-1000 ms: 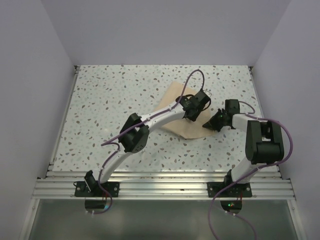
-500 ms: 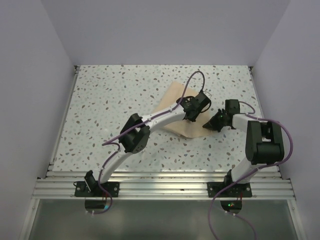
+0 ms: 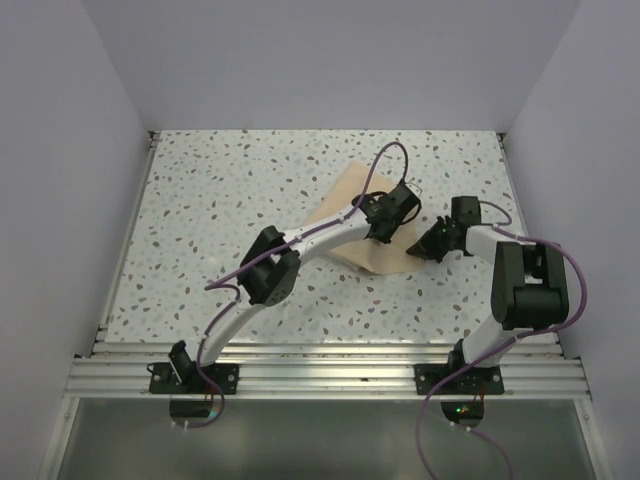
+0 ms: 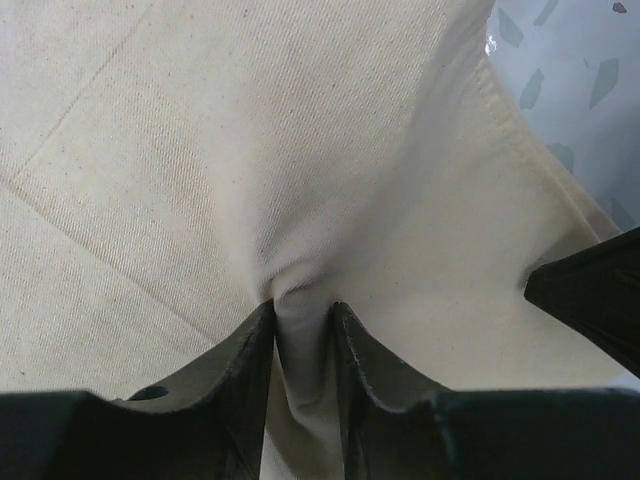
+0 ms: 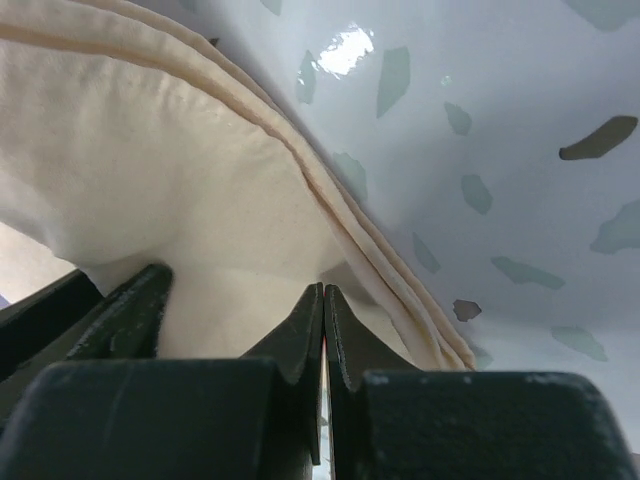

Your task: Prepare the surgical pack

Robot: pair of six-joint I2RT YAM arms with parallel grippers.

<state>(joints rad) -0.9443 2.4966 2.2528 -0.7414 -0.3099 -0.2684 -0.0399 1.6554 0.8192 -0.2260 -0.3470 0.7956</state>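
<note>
The tan wrap sheet lies folded into a bundle at the middle of the speckled table. My left gripper is over its right part. In the left wrist view it is partly open around a pinched-up fold of the wrap. My right gripper is at the wrap's right corner. In the right wrist view it is shut, its tips against the layered hem of the wrap, with no cloth seen between the fingers. The steel tray, instruments and gauze are hidden.
White walls close in the table on the left, back and right. An aluminium rail runs along the near edge by the arm bases. The other gripper shows as a dark shape in each wrist view.
My left gripper has stayed in place with the fold still pinched. The right gripper has stayed at the wrap's corner.
</note>
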